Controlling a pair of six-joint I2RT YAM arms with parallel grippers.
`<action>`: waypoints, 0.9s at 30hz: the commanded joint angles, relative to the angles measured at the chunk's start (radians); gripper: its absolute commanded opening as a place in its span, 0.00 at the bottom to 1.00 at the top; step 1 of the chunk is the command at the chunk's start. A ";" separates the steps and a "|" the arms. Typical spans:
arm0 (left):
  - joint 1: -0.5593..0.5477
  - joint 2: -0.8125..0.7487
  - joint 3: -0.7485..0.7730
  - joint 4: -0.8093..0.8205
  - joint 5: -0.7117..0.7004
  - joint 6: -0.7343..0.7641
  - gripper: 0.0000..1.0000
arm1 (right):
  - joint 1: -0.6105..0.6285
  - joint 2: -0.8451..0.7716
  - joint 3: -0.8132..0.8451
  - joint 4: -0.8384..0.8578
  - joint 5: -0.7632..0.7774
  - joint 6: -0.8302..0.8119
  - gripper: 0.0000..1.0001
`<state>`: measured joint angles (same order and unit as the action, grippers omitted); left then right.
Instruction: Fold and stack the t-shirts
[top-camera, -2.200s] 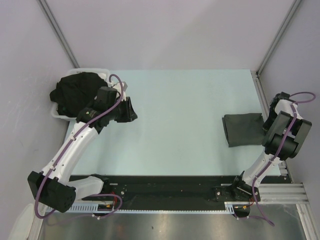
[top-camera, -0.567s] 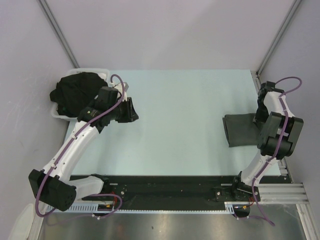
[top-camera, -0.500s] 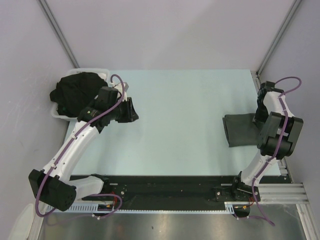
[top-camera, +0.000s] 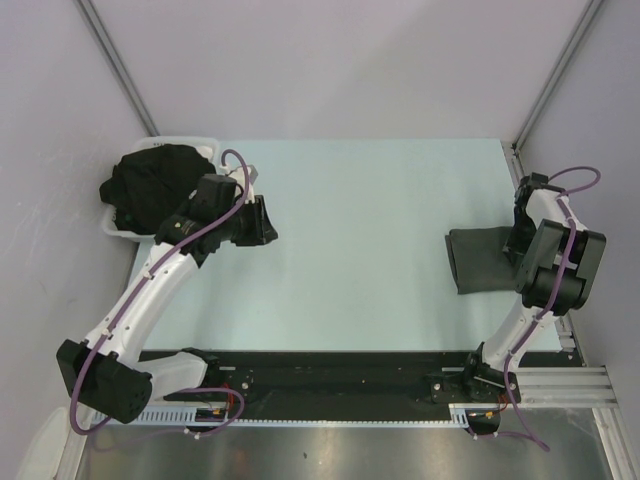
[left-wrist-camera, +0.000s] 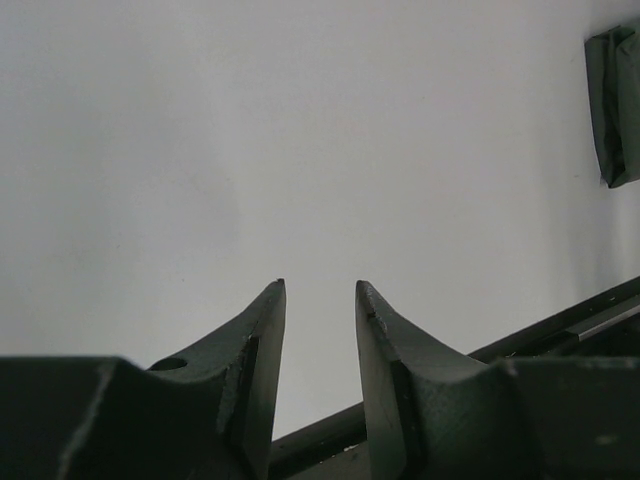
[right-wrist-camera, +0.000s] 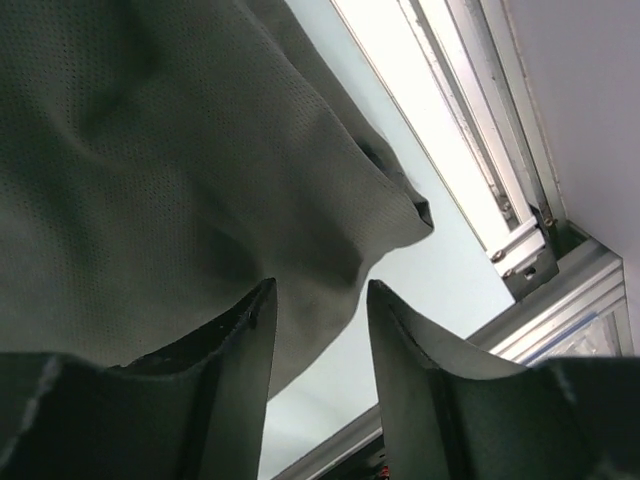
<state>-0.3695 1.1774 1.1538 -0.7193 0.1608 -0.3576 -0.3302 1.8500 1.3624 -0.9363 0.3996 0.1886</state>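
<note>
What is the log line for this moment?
left gripper: open, empty | right gripper: open over folded grey t-shirt | black t-shirts: in tray

Left arm (top-camera: 150, 278), right arm (top-camera: 556, 262): jaws apart.

The charcoal t-shirt (right-wrist-camera: 150, 150) is matt, finely pitted knit cloth; the table top (top-camera: 370, 220) is smooth and matt.

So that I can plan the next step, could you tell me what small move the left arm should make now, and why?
Probably swing the left arm over to the black t-shirts heaped in the white tray and take one. Its jaws stand open and empty over bare table, and the grey t-shirt already lies folded on the right, under the open jaws of the right arm.
</note>
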 joint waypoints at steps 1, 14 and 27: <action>-0.006 -0.025 -0.005 0.012 -0.004 0.006 0.39 | -0.001 0.025 -0.005 0.047 -0.027 0.014 0.40; -0.006 -0.013 -0.005 0.023 -0.007 0.005 0.39 | -0.001 0.071 -0.006 0.031 0.024 0.025 0.00; -0.005 -0.001 -0.002 0.035 -0.003 0.005 0.40 | 0.011 -0.066 0.010 0.021 0.048 -0.003 0.26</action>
<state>-0.3706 1.1778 1.1522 -0.7193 0.1600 -0.3576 -0.3389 1.9041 1.3548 -0.9085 0.4149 0.2001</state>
